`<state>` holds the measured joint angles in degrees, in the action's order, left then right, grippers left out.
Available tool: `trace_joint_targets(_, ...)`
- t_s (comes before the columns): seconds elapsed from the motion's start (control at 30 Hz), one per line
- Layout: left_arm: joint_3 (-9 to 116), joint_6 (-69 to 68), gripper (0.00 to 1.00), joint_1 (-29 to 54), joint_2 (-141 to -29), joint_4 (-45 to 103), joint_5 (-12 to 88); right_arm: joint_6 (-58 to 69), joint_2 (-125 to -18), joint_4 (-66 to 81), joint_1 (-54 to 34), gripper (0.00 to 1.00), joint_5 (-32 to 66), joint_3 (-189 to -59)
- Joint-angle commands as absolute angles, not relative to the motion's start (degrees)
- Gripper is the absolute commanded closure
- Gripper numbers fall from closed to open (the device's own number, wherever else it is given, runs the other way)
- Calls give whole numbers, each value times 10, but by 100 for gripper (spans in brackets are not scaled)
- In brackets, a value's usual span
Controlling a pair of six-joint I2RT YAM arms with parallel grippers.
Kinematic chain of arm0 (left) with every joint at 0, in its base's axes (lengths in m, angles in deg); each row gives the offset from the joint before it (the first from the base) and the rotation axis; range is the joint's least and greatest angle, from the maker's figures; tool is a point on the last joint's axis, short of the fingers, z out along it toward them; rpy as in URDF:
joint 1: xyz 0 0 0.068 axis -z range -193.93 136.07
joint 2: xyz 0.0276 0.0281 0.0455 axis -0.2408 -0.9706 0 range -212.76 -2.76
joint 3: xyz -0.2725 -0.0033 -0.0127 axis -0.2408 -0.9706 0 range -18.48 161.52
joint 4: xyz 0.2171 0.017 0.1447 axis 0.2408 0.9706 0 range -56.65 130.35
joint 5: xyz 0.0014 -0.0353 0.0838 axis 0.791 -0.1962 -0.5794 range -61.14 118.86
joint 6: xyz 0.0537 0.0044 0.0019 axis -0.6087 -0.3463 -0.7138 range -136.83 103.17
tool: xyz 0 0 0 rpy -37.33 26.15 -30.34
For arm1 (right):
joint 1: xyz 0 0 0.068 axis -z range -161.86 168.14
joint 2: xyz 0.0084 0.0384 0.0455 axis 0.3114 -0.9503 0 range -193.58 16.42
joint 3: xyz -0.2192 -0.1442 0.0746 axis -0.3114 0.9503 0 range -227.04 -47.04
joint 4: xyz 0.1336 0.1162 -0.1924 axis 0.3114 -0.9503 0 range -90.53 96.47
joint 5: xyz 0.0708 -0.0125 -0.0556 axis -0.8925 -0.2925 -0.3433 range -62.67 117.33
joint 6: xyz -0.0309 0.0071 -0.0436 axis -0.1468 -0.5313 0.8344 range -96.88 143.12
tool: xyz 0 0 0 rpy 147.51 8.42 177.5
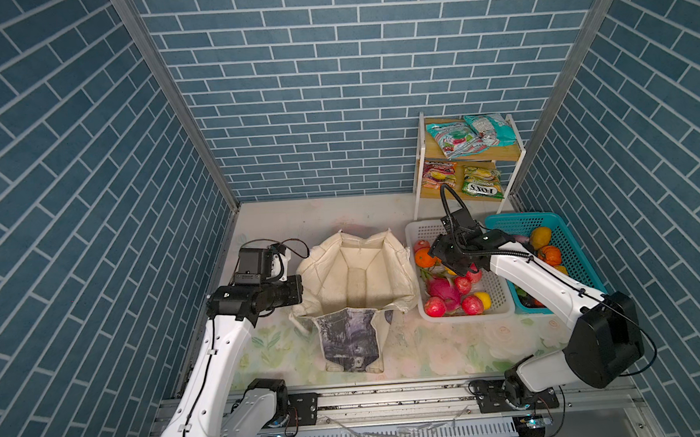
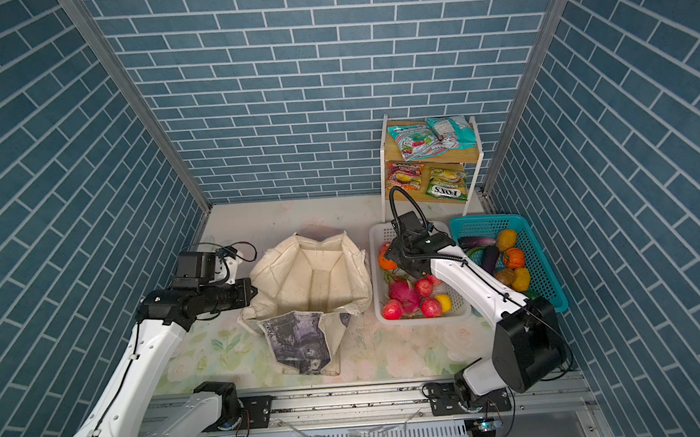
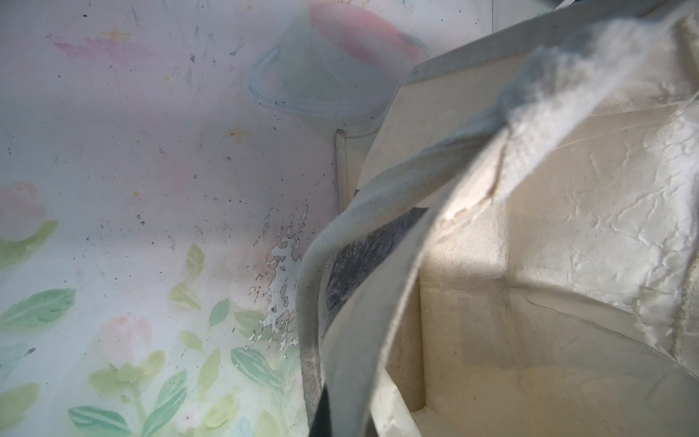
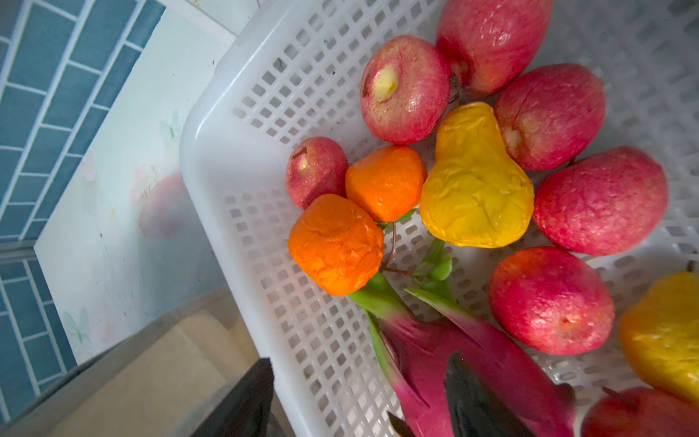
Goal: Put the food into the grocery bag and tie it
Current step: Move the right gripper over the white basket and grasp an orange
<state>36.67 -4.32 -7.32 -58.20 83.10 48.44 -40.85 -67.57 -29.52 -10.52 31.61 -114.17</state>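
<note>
Starting on the left, our left gripper [image 1: 298, 290] is sitting clenched at the left rim of the grocery bag [image 1: 398, 266]. In its wrist view the cream cloth is running right up to the fingers, so we are reading this as a pinch on the rim. The grocery bag is standing upright between the two arms, mouth gaping upward and printed panel facing near, and we are seeing no food in it.

Moving right, the white basket [image 1: 466, 316] is sitting just beside the bag, and the right gripper [image 1: 463, 269] is hovering over it, jaws spread wide with nothing clamped. Directly beneath it the dragon fruit [image 4: 420, 363] is lying with its long axis running far to near. Its green leaf tips are pointing far, toward the oranges [image 4: 336, 246], and red apples [image 1: 472, 305] are crowding its right side.

We are judging this arm much the nearer to the food, so the pick is falling to it. The jaws are going to need to move on far and left to the oranges and straddle one, then carry it leftward over the basket wall. Farther right, the teal basket [image 1: 519, 217] and the shelf [image 1: 502, 154] of snack packets [image 1: 453, 138] are waiting.
</note>
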Motion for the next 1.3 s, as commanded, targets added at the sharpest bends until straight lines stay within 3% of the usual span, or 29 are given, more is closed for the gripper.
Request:
trace_joint_targets(0.0, 350, -51, 100, -76, -575, 808, 496, -483, -703, -270, -98, 27, 312, -1163)
trace_joint_targets(0.47, 327, -51, 100, -76, -576, 784, 504, -549, -783, -214, -94, 28, 295, -1174)
trace_joint_targets(0.67, 323, -49, 100, -76, -571, 783, 504, -562, -813, -198, -94, 21, 297, -1185)
trace_joint_targets(1.07, 321, -48, 100, -76, -568, 782, 503, -580, -852, -190, -93, 21, 307, -1198)
trace_joint_targets(1.17, 321, -49, 100, -76, -568, 782, 502, -583, -858, -192, -93, 15, 312, -1197)
trace_joint_targets(1.27, 321, -49, 100, -76, -568, 782, 502, -582, -864, -195, -94, 14, 315, -1202)
